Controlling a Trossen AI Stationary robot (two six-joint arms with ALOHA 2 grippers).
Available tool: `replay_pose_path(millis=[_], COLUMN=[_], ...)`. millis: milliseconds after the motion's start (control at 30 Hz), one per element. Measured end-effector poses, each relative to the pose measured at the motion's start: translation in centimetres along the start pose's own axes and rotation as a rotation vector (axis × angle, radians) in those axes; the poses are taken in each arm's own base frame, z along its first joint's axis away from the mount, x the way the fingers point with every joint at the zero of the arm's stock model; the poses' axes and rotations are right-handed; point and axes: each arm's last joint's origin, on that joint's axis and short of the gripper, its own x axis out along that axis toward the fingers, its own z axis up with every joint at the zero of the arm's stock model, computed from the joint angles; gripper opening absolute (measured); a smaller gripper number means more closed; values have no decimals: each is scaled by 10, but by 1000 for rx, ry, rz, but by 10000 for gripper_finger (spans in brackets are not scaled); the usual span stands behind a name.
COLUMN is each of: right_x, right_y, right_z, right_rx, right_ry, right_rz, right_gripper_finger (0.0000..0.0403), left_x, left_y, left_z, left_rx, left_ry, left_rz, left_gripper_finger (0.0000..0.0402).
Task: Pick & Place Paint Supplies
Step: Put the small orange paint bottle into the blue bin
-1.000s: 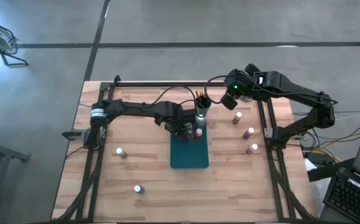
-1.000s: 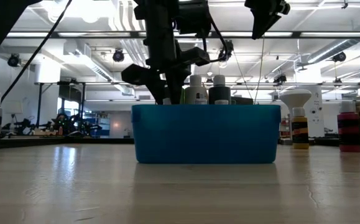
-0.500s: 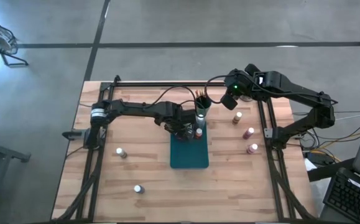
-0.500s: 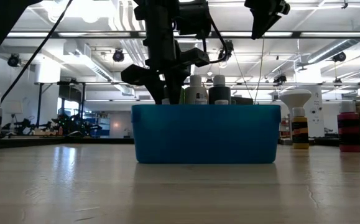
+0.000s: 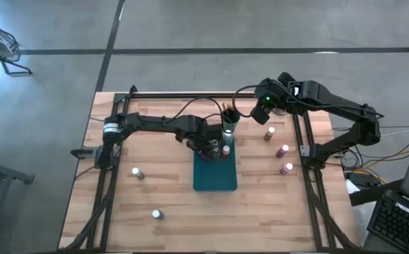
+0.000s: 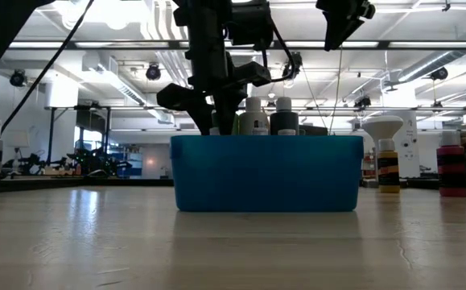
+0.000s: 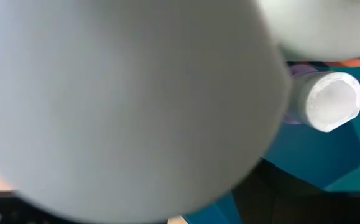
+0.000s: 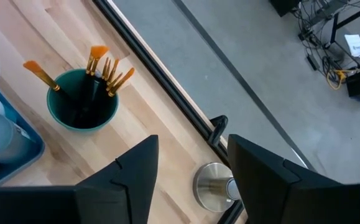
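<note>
Step in hand: loading the tray [image 5: 215, 182], which sits mid-bench.

- Left gripper [image 5: 208, 147] is down at the tray's far end among the bottles standing there. A white cap [image 7: 326, 102] shows just beside it and another fills its wrist view. You cannot tell whether its jaws are clenched or released.
- Right gripper [image 5: 261, 113] hovers near the far edge, beside the cup of brushes [image 5: 229, 117]. Its jaws are released, with nothing between them.
- Loose bottles: three along the right edge [image 5: 283, 150] and two toward the near-left corner [image 5: 137, 172]. All are upright, small and white-capped.

Next, likely: drop the right gripper onto the nearest right-edge bottle [image 5: 269, 132]. Centre the jaws over its cap first.
</note>
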Motion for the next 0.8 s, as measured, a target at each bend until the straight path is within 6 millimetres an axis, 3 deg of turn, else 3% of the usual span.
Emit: replay_pose_path(millis=[800], right_x=[0], right_y=[0], right_z=[0], right_rx=[0], right_ry=[0], right_rz=[0], right_gripper_finger=[222], left_x=[-4], left_y=[-3], left_z=[1], left_rx=[54], left_ry=[10], left_rz=[-32], left_gripper_finger=[145])
